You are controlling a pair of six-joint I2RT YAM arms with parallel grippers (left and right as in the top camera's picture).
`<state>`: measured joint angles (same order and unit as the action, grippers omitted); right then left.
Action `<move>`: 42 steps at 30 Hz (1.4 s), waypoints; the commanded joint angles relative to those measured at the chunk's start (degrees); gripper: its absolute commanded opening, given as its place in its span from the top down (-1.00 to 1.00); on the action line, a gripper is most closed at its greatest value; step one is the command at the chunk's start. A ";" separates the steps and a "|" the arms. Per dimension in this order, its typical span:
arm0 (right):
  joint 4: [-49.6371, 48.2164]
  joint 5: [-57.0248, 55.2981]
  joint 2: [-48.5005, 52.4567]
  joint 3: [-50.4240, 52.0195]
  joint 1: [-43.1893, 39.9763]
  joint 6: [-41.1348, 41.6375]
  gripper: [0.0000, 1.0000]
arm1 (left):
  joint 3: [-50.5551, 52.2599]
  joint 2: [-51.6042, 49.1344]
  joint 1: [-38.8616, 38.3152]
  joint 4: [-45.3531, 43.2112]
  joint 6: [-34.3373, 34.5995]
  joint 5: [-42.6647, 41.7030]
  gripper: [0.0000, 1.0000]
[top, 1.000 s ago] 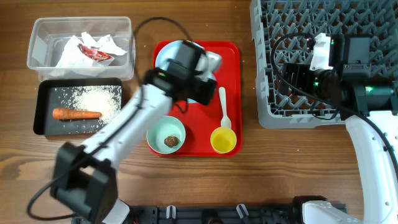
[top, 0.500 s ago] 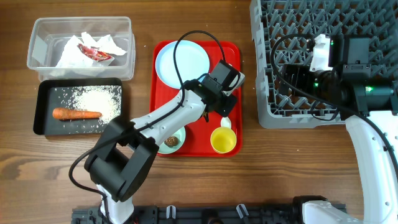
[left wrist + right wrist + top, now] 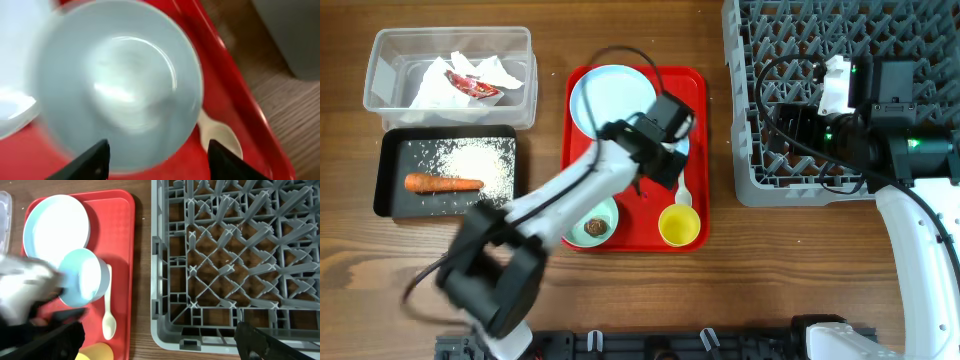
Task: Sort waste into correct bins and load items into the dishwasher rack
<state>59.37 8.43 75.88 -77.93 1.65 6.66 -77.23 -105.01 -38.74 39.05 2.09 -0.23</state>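
A pale mint bowl (image 3: 120, 85) (image 3: 82, 277) sits tilted on the red tray (image 3: 695, 85), just ahead of my left gripper (image 3: 160, 162) (image 3: 665, 150). That gripper's fingers (image 3: 95, 160) stand open and apart from the bowl's rim. The white spoon (image 3: 680, 180) lies beside it, with the yellow cup (image 3: 680, 225) below. The pale-blue plate (image 3: 610, 95) is at the tray's top. A second bowl (image 3: 590, 222) holds a brown lump. My right gripper (image 3: 160, 345) hangs wide open over the corner of the grey dishwasher rack (image 3: 840, 40).
At the far left, a clear tub (image 3: 380, 60) holds the white napkin (image 3: 425, 92) and red wrapper (image 3: 472, 87). Below it, a black tray (image 3: 390, 165) holds rice (image 3: 470, 158) and a carrot (image 3: 442, 183). My left arm crosses the tray's lower left.
My left arm came down over the tray's right side and its jaws opened, leaving the mint bowl beside the spoon. The right arm has not moved.
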 commanded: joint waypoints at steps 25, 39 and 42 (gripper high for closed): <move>0.20 -1.16 0.55 -1.22 -0.22 0.96 -0.99 | 16.94 9.84 2.49 8.20 34.84 1.66 0.25; 0.28 -1.16 0.55 -1.22 -0.24 0.98 -0.99 | 20.57 8.92 2.49 3.34 34.84 0.90 0.87; 0.26 -1.16 0.55 -1.22 -0.24 0.98 -0.99 | 20.57 8.94 2.49 3.37 34.86 0.55 0.92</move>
<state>59.57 8.27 75.88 -77.93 1.65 6.68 -57.10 -95.64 -36.16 42.61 36.75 1.10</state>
